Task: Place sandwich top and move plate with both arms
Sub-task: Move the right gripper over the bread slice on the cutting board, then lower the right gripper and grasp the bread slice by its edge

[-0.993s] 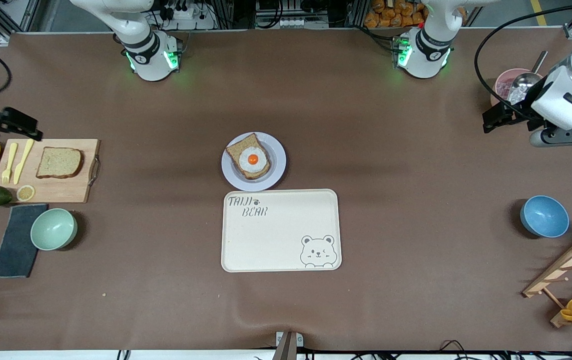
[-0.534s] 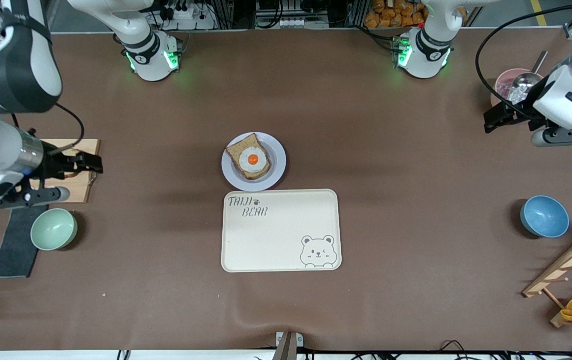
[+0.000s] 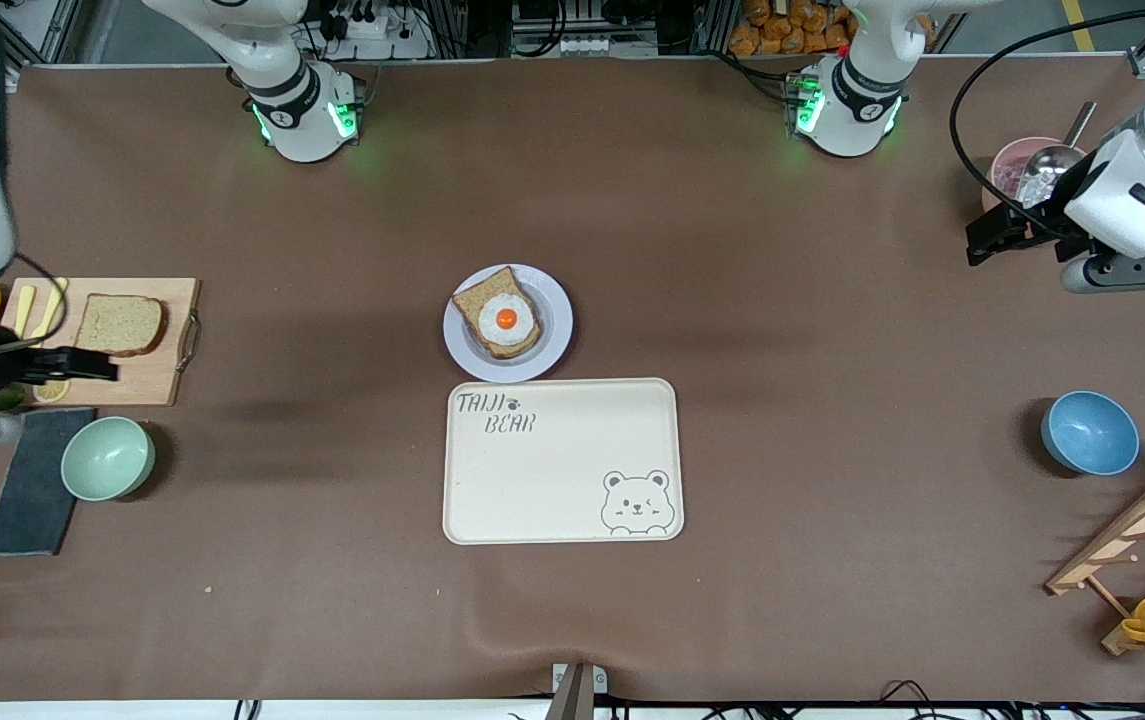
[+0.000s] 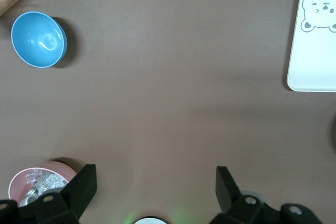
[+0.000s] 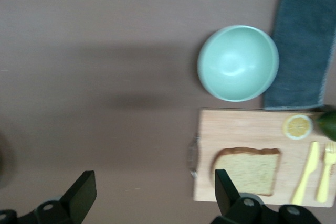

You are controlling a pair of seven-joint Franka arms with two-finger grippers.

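While both grippers hang wide open and empty, sandwich top [image 3: 119, 325] sits on board [image 3: 147, 385]; plate [image 3: 554, 325] unmoved.

Both arms [image 3: 277, 60] are glossy white with black joint bands. Their round bases [image 3: 847, 110] glow green on each side. A black cable [image 3: 982, 80] loops to the left arm's wrist. Each claw, left [image 3: 994, 235] and right [image 3: 82, 365], is matt black with blocky fingers [image 4: 81, 187] and small silver screws.
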